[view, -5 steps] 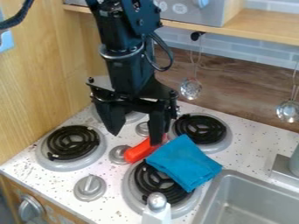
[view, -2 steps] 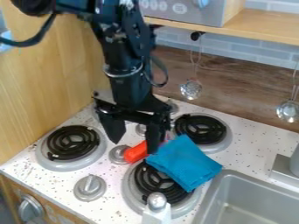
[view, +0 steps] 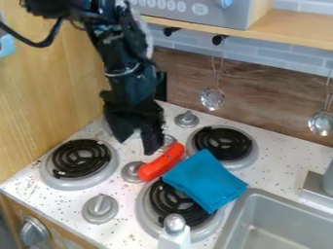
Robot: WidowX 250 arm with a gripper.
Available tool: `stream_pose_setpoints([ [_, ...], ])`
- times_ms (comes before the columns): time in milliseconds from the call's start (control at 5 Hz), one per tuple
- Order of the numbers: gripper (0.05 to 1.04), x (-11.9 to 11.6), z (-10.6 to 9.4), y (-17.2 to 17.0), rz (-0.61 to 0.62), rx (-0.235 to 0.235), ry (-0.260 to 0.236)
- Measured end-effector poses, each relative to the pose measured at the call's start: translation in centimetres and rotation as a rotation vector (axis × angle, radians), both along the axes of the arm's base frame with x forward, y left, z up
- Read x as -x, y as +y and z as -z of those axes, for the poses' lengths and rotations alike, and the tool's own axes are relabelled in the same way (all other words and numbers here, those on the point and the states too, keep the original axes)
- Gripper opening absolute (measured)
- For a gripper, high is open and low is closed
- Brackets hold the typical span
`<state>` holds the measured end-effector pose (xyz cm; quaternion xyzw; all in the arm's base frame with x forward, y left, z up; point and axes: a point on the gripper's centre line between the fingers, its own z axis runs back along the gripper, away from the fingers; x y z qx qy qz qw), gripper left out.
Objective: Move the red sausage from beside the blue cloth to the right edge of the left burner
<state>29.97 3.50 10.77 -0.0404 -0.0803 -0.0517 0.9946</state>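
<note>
Black coil burner (view: 81, 158): seated in the speckled white worktop (view: 65, 202), on the view's left.
Black jaws (view: 137, 147): parted, nothing gripped; the orange-red sausage-shaped piece is set toward the view's lower right, near the right-hand tip.
Arm pose: slanted down from the upper left, fingers pointed down.
Orange-red sausage-shaped piece (view: 162, 162): long axis slanted from lower left to upper right.
Folded blue cloth (view: 204, 180): laid just beside it, partly over a burner.

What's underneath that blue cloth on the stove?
Part of a black burner coil and its grey pan, both showing past the lower left edge of the blue cloth. Whatever else lies beneath is covered.
</note>
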Motion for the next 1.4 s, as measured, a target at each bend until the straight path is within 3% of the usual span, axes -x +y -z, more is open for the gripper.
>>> stream_pose_setpoints([
  [200, 1.005, -1.7, 0.8, 0.8, 0.003, -0.010, -0.014],
  [400, 1.005, -3.2, 1.5, 2.1, -0.037, -0.077, -0.006],
  [800, 1.005, -5.9, 3.7, 3.6, -0.161, -0.129, 0.027],
  [1400, 1.005, -7.1, 8.0, 3.5, -0.276, -0.199, 0.089],
])
